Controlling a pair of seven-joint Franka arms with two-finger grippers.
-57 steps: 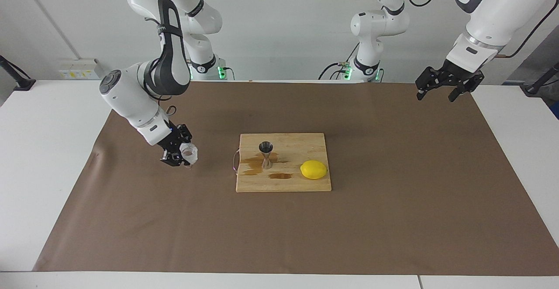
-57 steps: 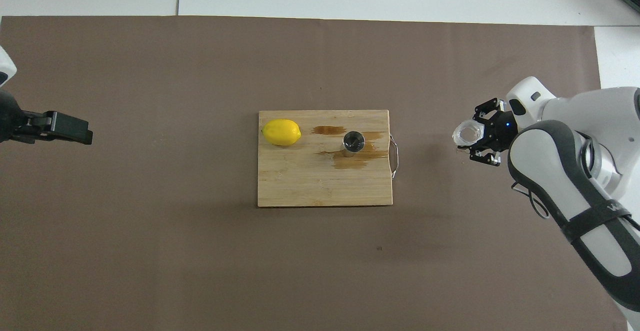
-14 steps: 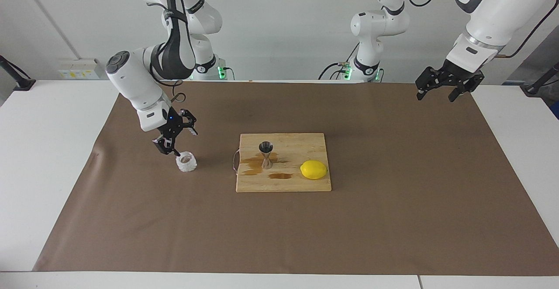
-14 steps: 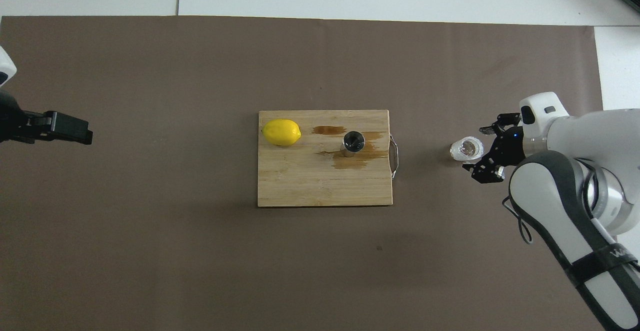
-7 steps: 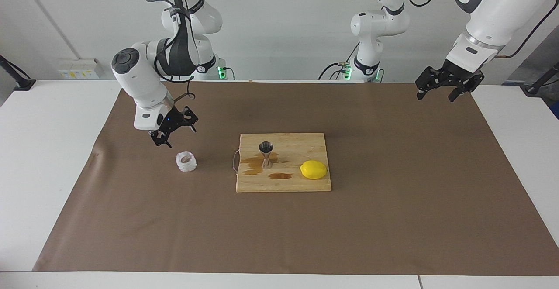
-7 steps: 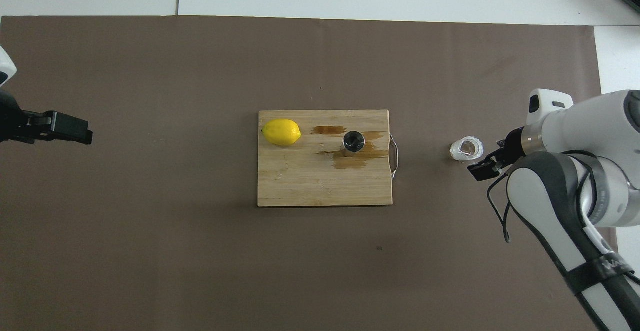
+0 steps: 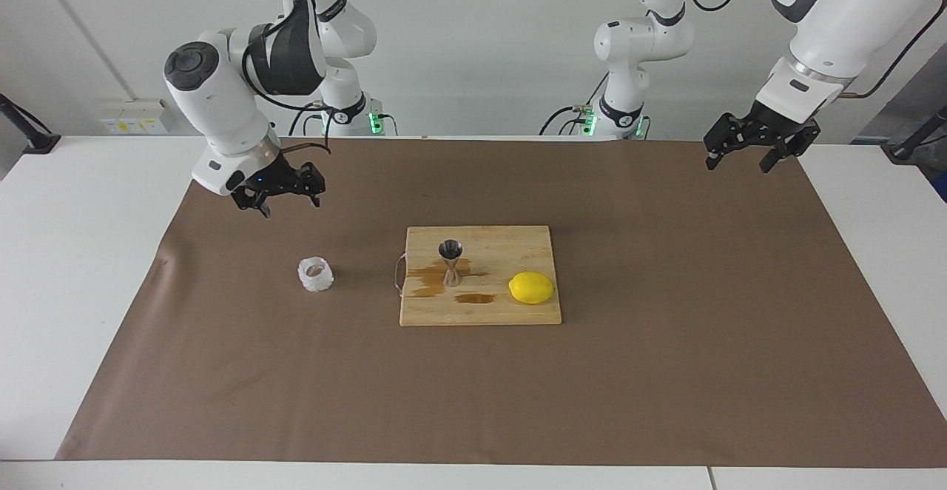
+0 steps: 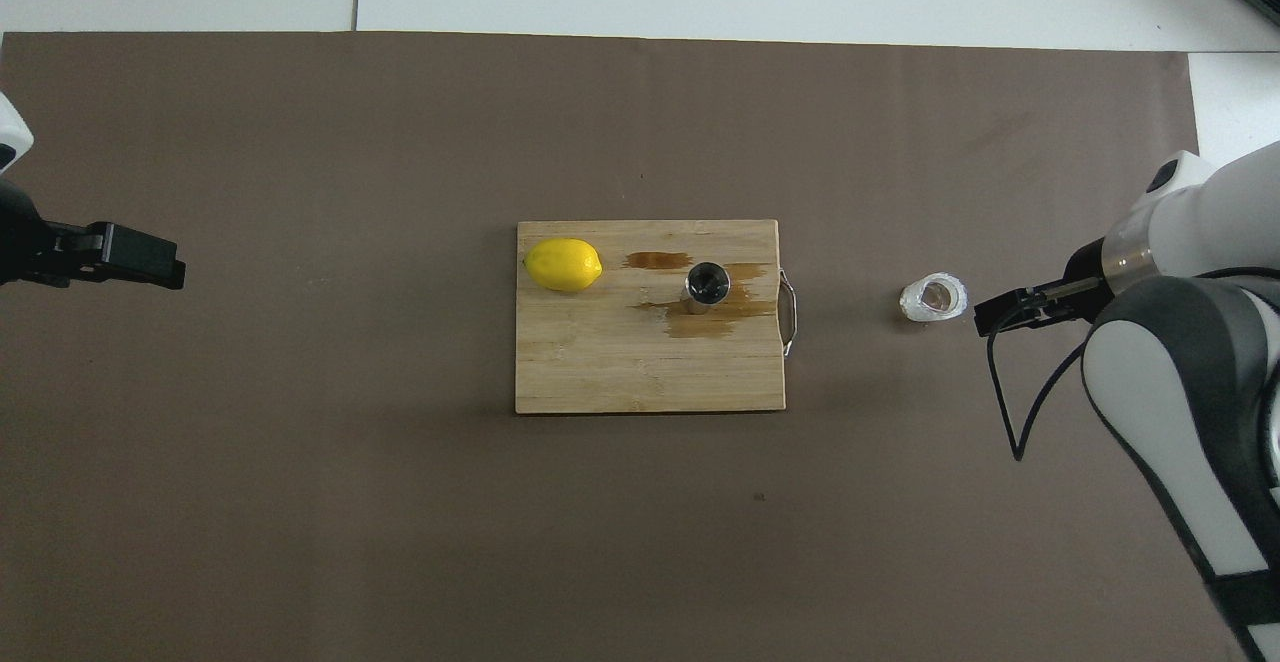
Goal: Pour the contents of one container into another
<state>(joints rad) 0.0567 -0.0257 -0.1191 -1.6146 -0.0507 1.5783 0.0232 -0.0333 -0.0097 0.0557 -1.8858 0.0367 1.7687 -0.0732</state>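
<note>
The frosty textured glass cup [image 7: 316, 274] stands upright on the brown mat beside the cutting board, toward the right arm's end; it also shows in the overhead view [image 8: 933, 298]. The steel jigger [image 7: 450, 260] stands upright on the wooden cutting board [image 7: 481, 311], also in the overhead view [image 8: 707, 284]. My right gripper [image 7: 280, 200] is open and empty, raised over the mat, apart from the cup. My left gripper [image 7: 747, 155] is open and empty, waiting high over the middle of the mat's side at the left arm's end.
A yellow lemon [image 7: 531, 287] lies on the board beside the jigger, toward the left arm's end. Brown wet stains [image 7: 473, 298] mark the board around the jigger. A metal handle [image 7: 398, 274] sticks out of the board toward the cup.
My right gripper set the glass cup down on the mat, let go, and rose up and back toward the robots. The left arm has not moved.
</note>
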